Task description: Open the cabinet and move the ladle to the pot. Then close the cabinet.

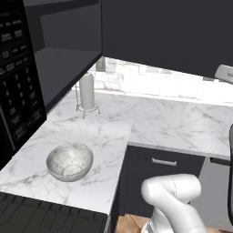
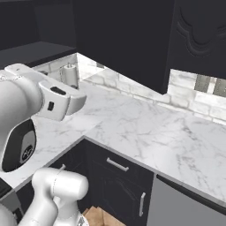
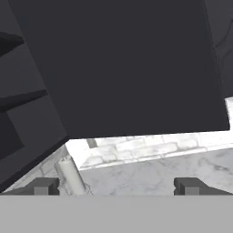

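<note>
The cabinet [image 1: 63, 54] stands open at the upper left, next to the microwave, with its dark shelf [image 1: 61, 63] bare. A wide flat dark panel [image 1: 159, 32] beside the opening looks like its door swung out, and this panel [image 3: 127, 68] faces me in the hand view. My gripper [image 3: 117, 186] is open, held in the air above the counter and facing the panel, with nothing between its fingers. The cabinet's shelves [image 3: 22, 100] lie to its left. The ladle and the pot are out of view.
A pale speckled bowl [image 1: 69, 161] sits on the marble counter [image 1: 159, 123] near the stove [image 1: 45, 218]. A paper towel roll [image 1: 86, 93] stands in the corner. The black microwave [image 1: 16, 77] is at the left. Another ornate wall cabinet door [image 2: 198, 35] hangs at the right.
</note>
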{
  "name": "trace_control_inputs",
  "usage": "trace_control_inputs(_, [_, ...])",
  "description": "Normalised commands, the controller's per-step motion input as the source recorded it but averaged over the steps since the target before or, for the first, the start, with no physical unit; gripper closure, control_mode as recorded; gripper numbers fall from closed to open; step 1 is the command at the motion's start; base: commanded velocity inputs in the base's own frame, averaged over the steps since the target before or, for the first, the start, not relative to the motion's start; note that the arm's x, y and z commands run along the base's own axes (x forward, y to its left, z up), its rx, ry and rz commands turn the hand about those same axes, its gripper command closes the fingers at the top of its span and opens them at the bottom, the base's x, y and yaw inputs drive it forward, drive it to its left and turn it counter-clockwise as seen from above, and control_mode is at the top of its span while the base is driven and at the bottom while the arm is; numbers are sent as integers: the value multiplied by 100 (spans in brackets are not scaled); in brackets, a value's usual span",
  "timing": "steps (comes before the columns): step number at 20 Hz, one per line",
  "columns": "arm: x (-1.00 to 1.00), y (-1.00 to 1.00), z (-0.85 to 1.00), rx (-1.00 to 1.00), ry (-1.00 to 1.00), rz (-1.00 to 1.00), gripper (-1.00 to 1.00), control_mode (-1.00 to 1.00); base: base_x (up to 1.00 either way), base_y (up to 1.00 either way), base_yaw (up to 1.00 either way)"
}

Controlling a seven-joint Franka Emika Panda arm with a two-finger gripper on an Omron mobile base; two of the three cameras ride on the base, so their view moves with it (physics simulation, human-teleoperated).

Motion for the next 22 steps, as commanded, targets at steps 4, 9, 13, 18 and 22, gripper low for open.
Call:
trace_control_inputs(4, [0,-46,29,17,0,0,-100,-100,0,0,0])
trace_control_inputs(9, [0,-37,3,21,0,0,-100,-100,0,0,0])
trace_control_inputs(13, [0,-41,0,38,0,0,-100,-100,0,0,0])
trace_control_inputs(18, [0,-40,0,40,-1,0,-100,-100,0,0,0])
trace_control_inputs(22, [0,-57,0,31,0,0,-100,-100,0,0,0])
